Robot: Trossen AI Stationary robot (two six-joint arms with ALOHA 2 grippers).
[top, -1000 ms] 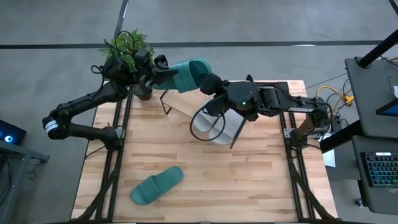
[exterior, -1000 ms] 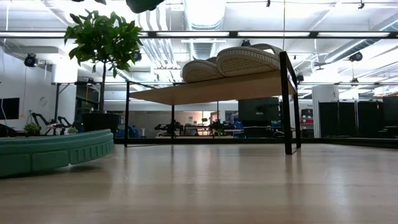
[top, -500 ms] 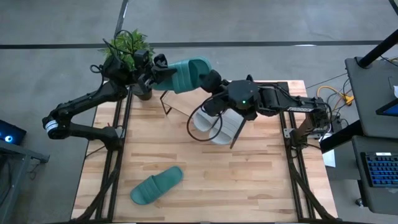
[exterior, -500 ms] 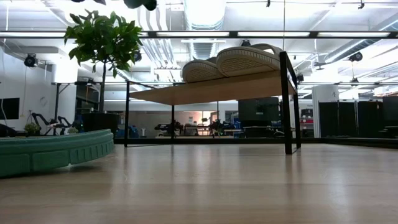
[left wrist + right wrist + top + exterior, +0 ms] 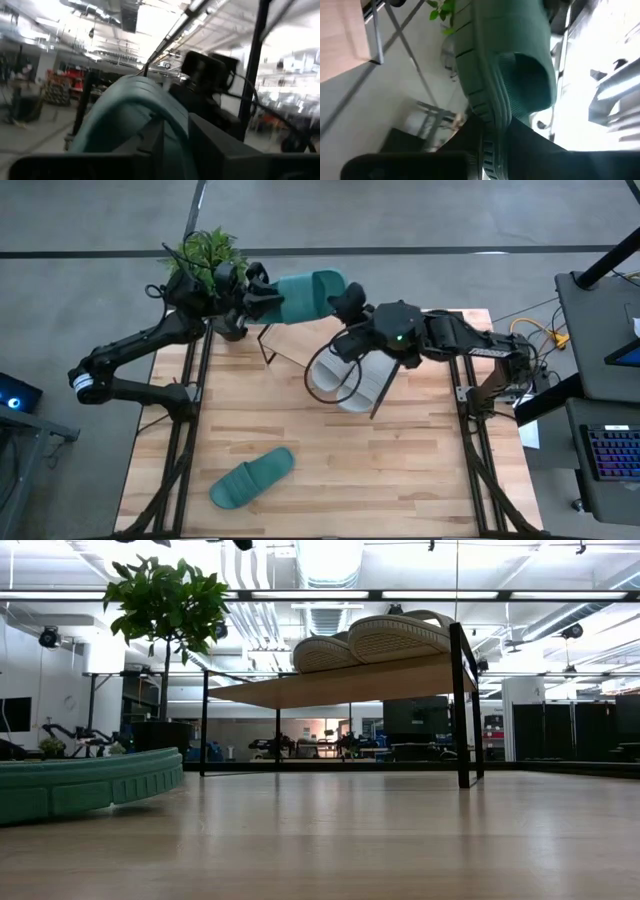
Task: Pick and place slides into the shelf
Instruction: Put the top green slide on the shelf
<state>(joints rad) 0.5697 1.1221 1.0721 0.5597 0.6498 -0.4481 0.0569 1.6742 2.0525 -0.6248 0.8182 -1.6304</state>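
Note:
A teal slide hangs in the air over the table's far edge, beside the plant. My left gripper is at its strapless end and my right gripper at its strap end; the right one is closed on it, and the left one is opening to let go. Two grey slides lie on the slanted shelf, soles down on the board; in the low view they sit atop the board. A second teal slide lies flat on the table near the front left, and shows in the low view too. My left gripper has the slide's strapless end between its two fingers, coming level from the table's left. The slide reaches away from the fingers, clear of the table. My right gripper pinches the sole's rim just beside the strap, coming from the table's right. The slide stands out beyond its fingers, lifted clear.
A potted plant stands at the far left corner, close behind my left gripper. The shelf's black wire frame rises at mid table. Bare wood lies toward the near right.
My right gripper has moved up to the held slide's strap end and taken hold of it. The slide has shifted a little toward the table's right and far edge.

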